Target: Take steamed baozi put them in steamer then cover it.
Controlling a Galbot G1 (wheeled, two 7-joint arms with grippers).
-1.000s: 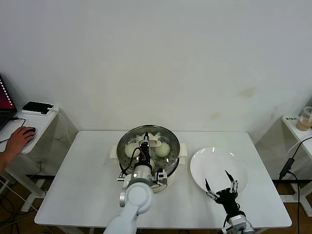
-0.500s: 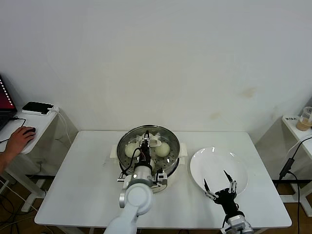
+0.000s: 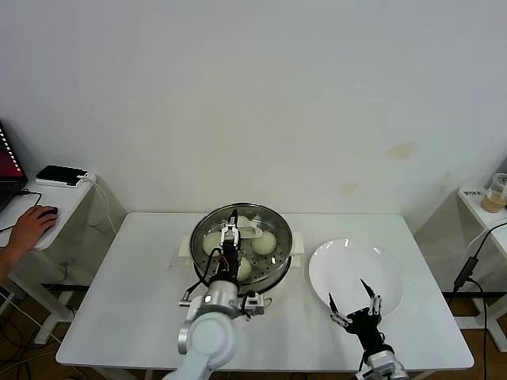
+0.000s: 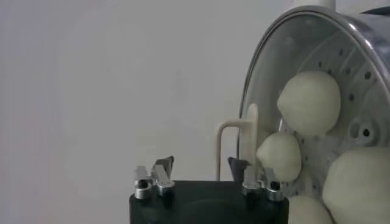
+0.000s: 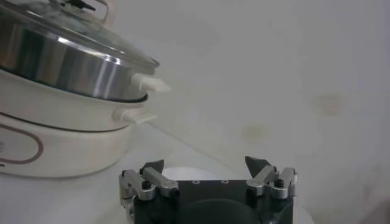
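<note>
Your left tool (image 3: 230,235) is hanging over the middle of the steamer (image 3: 241,247), its fingers standing wide apart and gripping nothing; the cover's handle (image 4: 234,143) is sitting just beyond the fingertips, between them but untouched. The cover (image 3: 241,233) is lying flat on the steamer, rim to rim. Through the glass you are seeing the baozi (image 3: 264,242) resting on the perforated tray: one left, one right, one near the front and another toward the far side. The steamer is standing at the middle of the worktop (image 3: 135,301), toward its far edge.

Your right tool (image 3: 353,302) is waiting at the near edge of the plate (image 3: 348,265), to the right of the steamer, fingers spread wide and empty. The plate is lying close beside the steamer, with nothing on it.

At the far left a hand (image 3: 28,228) is resting on a mouse on a side table.
</note>
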